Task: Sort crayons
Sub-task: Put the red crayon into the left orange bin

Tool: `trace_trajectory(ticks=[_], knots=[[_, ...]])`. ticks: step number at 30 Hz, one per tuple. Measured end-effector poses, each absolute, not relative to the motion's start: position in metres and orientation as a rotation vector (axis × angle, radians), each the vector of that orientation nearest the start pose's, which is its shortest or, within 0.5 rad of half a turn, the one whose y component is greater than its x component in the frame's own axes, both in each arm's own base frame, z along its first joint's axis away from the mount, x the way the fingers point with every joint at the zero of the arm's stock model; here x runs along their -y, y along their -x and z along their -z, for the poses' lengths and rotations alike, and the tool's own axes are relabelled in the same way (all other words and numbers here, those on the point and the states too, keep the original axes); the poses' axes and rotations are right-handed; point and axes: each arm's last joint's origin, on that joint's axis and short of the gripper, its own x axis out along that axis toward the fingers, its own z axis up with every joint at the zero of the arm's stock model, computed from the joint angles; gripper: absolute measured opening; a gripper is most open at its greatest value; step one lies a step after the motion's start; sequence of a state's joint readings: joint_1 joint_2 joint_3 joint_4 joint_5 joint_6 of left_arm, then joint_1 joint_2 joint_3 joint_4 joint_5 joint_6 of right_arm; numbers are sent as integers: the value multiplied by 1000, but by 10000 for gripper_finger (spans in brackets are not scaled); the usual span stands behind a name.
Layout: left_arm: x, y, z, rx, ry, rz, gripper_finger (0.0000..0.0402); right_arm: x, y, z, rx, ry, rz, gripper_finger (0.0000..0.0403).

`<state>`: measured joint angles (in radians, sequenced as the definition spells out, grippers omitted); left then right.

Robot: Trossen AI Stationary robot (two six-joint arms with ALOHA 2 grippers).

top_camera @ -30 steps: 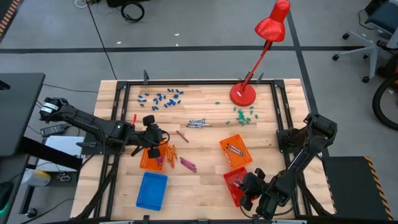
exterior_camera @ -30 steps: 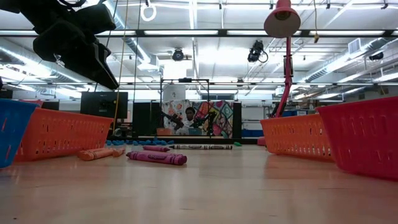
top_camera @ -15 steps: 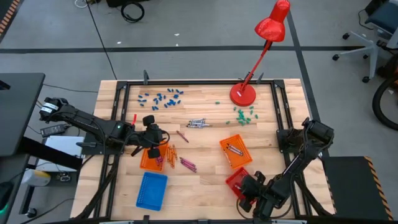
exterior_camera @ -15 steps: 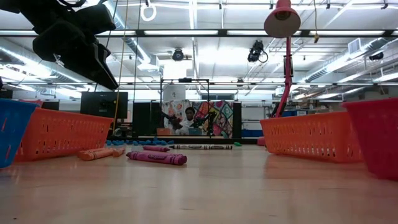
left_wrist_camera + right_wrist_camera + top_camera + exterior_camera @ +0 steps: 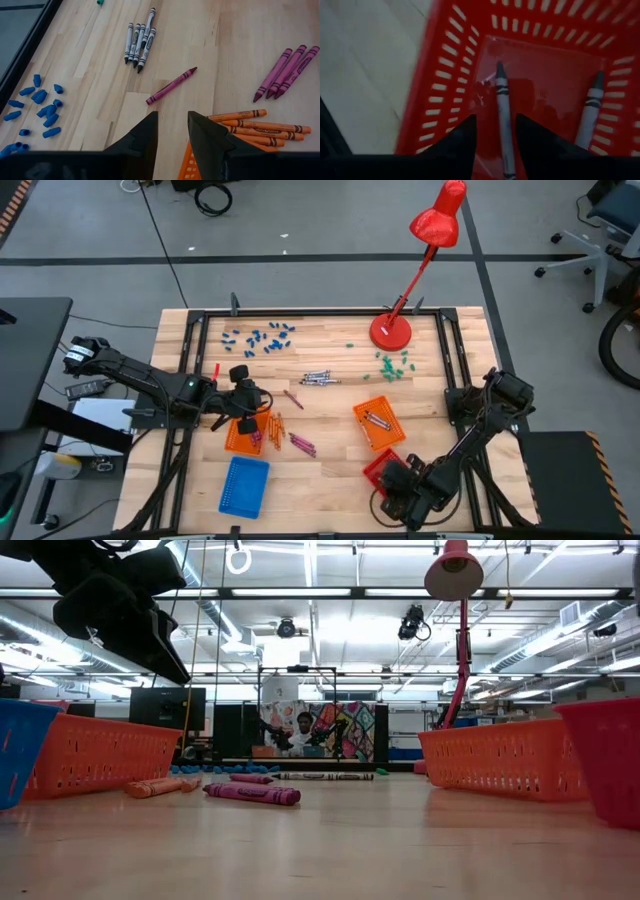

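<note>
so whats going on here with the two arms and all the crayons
A two-arm robot is sorting crayons into baskets. The right end effector hangs open over the red basket at the table's near right corner; two crayons lie inside it, neither gripped. The left end effector hangs open over the table's left side, near an orange basket and holds nothing. Grey crayons, a lone magenta crayon, more magenta ones and orange crayons lie loose on the wood.

We can read no text: the crayons (image 5: 138,41) beside the blue caps (image 5: 42,102) carry printed labels, all too small to make out.
</note>
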<state>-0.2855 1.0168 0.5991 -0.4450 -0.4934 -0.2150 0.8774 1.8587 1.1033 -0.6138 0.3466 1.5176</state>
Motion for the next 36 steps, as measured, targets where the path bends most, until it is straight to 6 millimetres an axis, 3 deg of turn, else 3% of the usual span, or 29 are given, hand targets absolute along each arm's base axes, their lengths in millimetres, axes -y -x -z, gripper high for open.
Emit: trace_trajectory(ticks=[8,15,28,36], knots=[[41,-186,-213,-772,-117,-275,117,-241,-248,-194,-1172,-358,492,139],[45,-189,-212,-773,-42,-175,117,-225,-263,-230,-1008,-179,603,139],[44,-223,-205,-651,-86,-172,117,-188,-305,-226,-792,53,637,139],[26,-241,-187,-751,-66,-137,117,-158,-337,-206,-773,117,534,139]])
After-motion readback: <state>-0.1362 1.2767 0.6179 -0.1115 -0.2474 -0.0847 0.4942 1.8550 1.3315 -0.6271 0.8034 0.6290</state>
